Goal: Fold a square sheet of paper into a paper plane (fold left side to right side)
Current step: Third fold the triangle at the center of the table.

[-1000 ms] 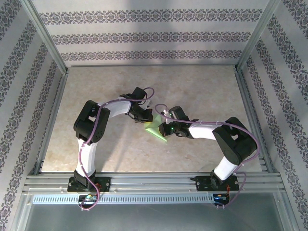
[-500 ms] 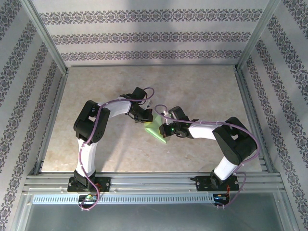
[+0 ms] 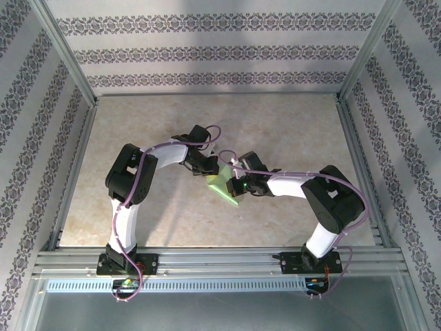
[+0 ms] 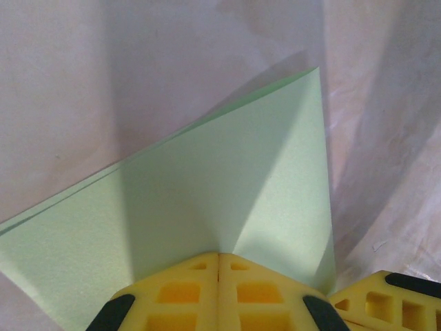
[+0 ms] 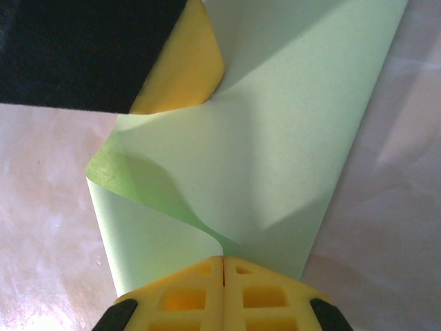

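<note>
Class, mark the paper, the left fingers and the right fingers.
paper (image 4: 220, 193): left wrist view, middle of its flat face.
left fingers (image 4: 186, 272): left wrist view, one of their yellow pads.
right fingers (image 5: 255, 274): right wrist view, one of their yellow pads.

Table top (image 3: 275, 124): pale beige, marbled, matte. Walls (image 3: 213, 52) on three sides: white paper striped with dark floral bands. Aluminium frame posts (image 3: 65, 58) at the back corners. Slotted rail (image 3: 220, 262) along the near edge. Light even, shadows soft.

No legible text, labels, brands, numbers or signs noted. The square sheet of paper (image 5: 289, 138) just ahead of the closed jaws is plain green, unprinted. Wallpaper (image 3: 207, 54) carries ornament bands, no characters.
</note>
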